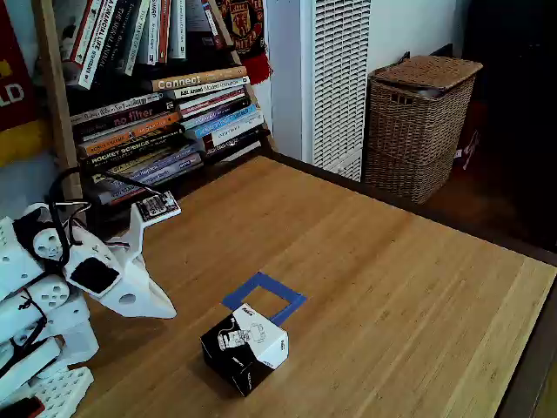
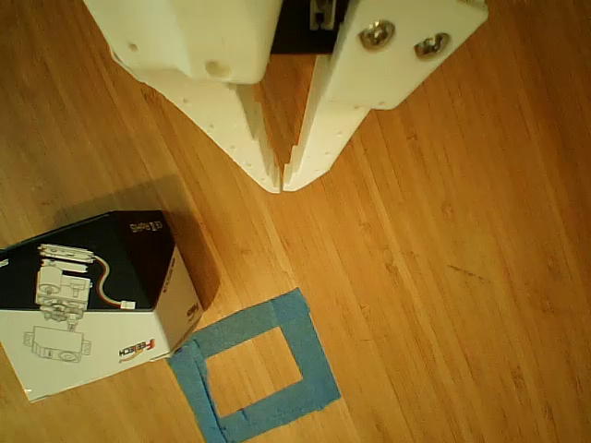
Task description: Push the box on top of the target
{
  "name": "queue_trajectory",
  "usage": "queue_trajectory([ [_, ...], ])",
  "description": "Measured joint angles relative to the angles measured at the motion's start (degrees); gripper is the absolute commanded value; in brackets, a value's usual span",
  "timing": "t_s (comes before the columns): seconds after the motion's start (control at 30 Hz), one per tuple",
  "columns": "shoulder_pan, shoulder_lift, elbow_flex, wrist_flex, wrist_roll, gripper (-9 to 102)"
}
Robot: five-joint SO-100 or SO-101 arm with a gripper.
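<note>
The gripper [image 2: 282,185] is closed and holds nothing; a crooked push could spin the box [image 2: 92,300] past the target [image 2: 254,369].

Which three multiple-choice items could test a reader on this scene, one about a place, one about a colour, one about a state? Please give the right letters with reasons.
1. Where is the box relative to the target?
A. centred on it
B. beside it, overlapping one corner
C. far from it, near the basket

2. What colour is the tape of the target?
A. blue
B. red
C. yellow

3. How does the gripper stand?
A. shut on the box
B. wide open
C. shut, holding nothing

Answers: 1 B, the other view shows most of the square uncovered; 2 A, the outline is blue in both views; 3 C, the fingertips meet over bare wood.
</note>
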Motion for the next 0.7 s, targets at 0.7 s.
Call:
queue_trajectory([
  [0.7,0.00,0.00,0.00,-1.23,-1.76,0],
])
